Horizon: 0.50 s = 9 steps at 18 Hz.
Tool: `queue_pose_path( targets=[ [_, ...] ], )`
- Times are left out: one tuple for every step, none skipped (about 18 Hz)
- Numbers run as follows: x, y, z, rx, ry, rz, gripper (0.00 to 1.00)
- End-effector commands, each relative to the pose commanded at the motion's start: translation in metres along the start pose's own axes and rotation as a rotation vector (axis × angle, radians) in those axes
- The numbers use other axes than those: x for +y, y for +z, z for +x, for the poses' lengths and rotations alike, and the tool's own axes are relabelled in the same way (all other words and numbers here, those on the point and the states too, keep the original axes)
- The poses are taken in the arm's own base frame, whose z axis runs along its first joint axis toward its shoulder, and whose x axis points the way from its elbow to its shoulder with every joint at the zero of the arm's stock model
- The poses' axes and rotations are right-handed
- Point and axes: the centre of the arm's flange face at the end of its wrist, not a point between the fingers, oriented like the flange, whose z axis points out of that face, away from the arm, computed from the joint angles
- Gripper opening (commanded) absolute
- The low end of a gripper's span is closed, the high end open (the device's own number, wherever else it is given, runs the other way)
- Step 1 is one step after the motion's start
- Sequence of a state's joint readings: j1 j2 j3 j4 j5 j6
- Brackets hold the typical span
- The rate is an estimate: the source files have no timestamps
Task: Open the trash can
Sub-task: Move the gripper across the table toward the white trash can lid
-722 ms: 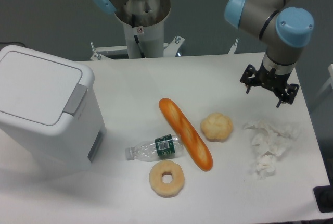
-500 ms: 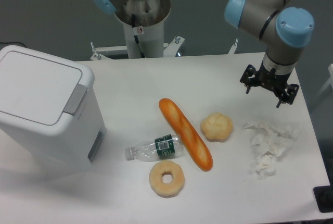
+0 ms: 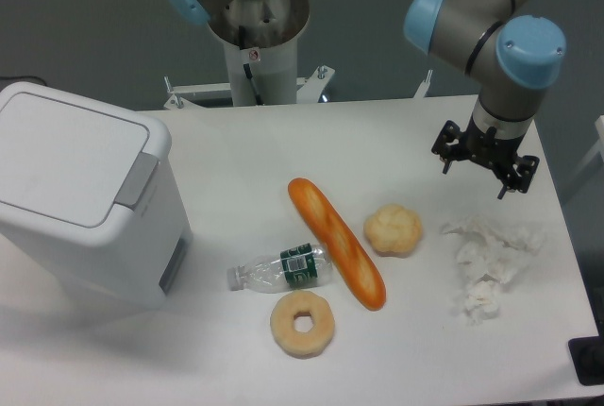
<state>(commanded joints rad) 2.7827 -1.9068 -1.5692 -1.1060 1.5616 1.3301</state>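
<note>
1. Trash can (image 3: 80, 203): stands at the left end of the table (image 3: 245, 156), lid flat and fully closed, grey push tab on the lid's right edge untouched. Assessment: nothing of the task is done; the whole opening step remains.
2. Tool (image 3: 484, 162): hangs above the right part of the table, well apart from the trash can, fingers spread and holding nothing. It must cross the full table to reach the tab.
3. Baguette (image 3: 337, 242): lies diagonally at centre, between tool and trash can; low, so likely no obstruction to a raised approach.
4. Crumpled tissue (image 3: 489, 262): right side, below the tool.
5. Plastic bottle (image 3: 280, 268): on its side, nearest item to the trash can, apart from it.
6. Doughnut (image 3: 302, 323): front centre.
7. Bread roll (image 3: 393, 229): just right of the baguette.
</note>
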Motion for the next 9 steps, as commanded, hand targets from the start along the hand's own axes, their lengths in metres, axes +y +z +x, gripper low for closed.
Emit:
queue_pose_path(
  targets=[
    [-0.006, -0.006, 0.002, -0.01, 0.006, 0.004, 1.0],
    [-0.015, -0.013, 0.007, -0.02, 0.012, 0.007, 1.0],
    [-0.021, -0.02, 0.013, -0.028, 0.018, 0.014, 1.0],
    [-0.033, -0.022, 0.02, -0.029, 0.032, 0.021, 1.0],
    [-0.043, -0.024, 0.027, -0.026, 0.039, 0.03, 1.0],
    [-0.05, -0.034, 0.034, -0.039, 0.041, 0.038, 1.0],
    [-0.054, -0.039, 0.039, -0.043, 0.027, 0.044, 1.0],
    [-0.062, -0.046, 0.045, -0.048, 0.004, 0.052, 1.0],
    [-0.07, -0.054, 0.053, -0.056, -0.017, 0.058, 1.0]
  ],
)
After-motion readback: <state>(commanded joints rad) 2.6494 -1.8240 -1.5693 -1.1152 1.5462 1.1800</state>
